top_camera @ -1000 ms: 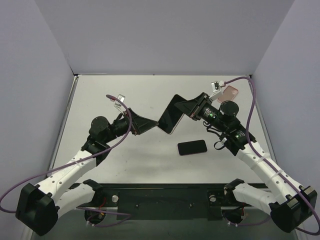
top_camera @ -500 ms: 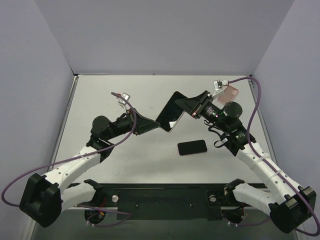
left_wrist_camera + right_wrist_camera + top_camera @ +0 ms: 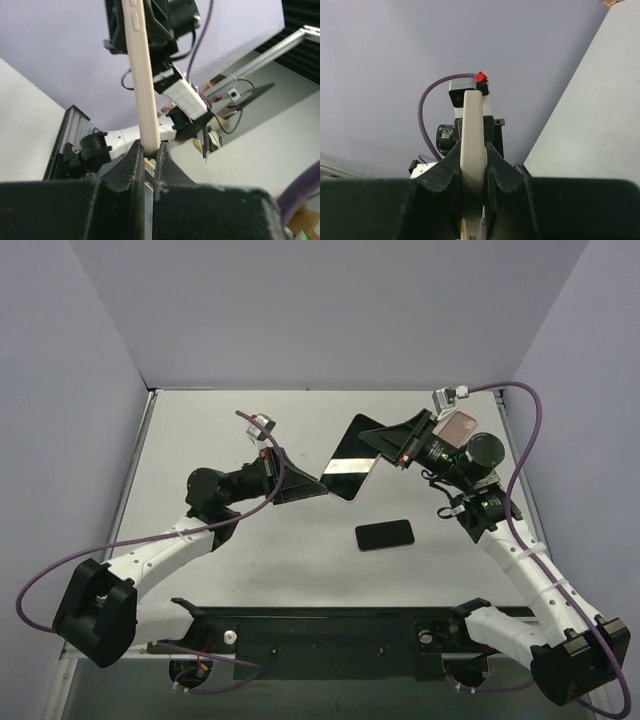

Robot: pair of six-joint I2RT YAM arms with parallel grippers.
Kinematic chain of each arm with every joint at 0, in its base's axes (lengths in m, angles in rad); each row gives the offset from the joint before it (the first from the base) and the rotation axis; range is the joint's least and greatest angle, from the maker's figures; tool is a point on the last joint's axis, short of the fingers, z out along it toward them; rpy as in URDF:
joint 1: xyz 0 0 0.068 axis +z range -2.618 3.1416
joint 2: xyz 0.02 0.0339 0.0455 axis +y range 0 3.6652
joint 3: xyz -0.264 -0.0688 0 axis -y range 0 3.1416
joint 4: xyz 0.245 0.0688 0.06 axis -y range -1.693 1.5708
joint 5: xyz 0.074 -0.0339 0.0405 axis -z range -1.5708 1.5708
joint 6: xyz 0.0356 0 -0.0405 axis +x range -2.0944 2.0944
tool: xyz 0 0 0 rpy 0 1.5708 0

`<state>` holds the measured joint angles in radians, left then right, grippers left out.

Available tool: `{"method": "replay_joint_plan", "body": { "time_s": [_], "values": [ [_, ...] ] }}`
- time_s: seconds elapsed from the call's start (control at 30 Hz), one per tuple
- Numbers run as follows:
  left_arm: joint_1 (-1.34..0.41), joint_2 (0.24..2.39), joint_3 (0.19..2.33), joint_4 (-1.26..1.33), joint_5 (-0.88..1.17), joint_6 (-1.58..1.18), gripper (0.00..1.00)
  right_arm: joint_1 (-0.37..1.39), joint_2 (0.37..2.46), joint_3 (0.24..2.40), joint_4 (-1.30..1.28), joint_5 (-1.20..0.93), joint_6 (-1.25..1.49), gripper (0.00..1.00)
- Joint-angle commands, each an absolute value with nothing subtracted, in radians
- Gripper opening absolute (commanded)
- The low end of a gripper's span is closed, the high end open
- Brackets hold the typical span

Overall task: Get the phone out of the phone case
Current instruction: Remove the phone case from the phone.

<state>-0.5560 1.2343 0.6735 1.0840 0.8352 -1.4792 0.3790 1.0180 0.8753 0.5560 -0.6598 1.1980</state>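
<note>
The phone (image 3: pixel 350 462), dark-screened and sitting in a cream phone case (image 3: pixel 142 85), hangs in the air above the table's middle. My left gripper (image 3: pixel 320 487) is shut on its lower left edge; the left wrist view shows the black fingers (image 3: pixel 135 155) pinching the cream rim edge-on, with my left gripper (image 3: pixel 149 148) pointing roughly level, tipped slightly up. My right gripper (image 3: pixel 378 446) is shut on the upper right edge. In the right wrist view the cream case (image 3: pixel 472 125) stands edge-on between my right gripper's (image 3: pixel 472 152) jaws.
A second dark phone (image 3: pixel 384 535) lies flat on the table (image 3: pixel 250 570) below the held one. A pink case (image 3: pixel 462 426) lies at the back right, behind the right arm. Grey walls close the table on three sides.
My left gripper has closed onto the phone's lower left edge. The phone has tilted flatter and shifted slightly back, with both arms following it.
</note>
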Motion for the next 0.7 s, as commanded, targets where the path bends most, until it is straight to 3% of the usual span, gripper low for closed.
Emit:
{"method": "replay_joint_plan", "body": {
  "time_s": [0.0,0.13,0.33,0.47,0.57,0.6,0.63,0.67],
  "values": [
    [-0.644,1.207,0.833,1.614,1.037,-1.474,0.0,0.371,1.063,0.98,0.569,-0.744,1.282,0.0],
    [-0.719,1.226,0.862,1.6,1.052,-1.434,0.0,0.39,1.109,1.003,0.575,-0.776,1.298,0.0],
    [-0.719,1.256,0.867,1.507,1.002,-1.398,0.0,0.475,1.152,0.969,0.808,-0.77,1.394,0.0],
    [-0.721,1.218,0.856,1.136,0.97,-1.159,0.0,0.485,1.158,0.942,0.94,-0.735,1.478,0.0],
    [-0.722,1.128,0.874,0.638,0.898,-0.831,0.0,0.479,1.145,0.933,0.914,-0.721,1.456,0.0],
    [-0.724,1.112,0.868,0.582,0.888,-0.807,0.05,0.471,1.131,0.931,0.843,-0.709,1.412,0.0],
    [-0.726,1.079,0.836,0.598,0.897,-0.802,0.22,0.456,1.115,0.934,0.819,-0.706,1.392,0.0],
    [-0.724,1.039,0.822,0.616,0.917,-0.808,0.31,0.448,1.106,0.948,0.743,-0.701,1.343,0.0]
  ]
}}
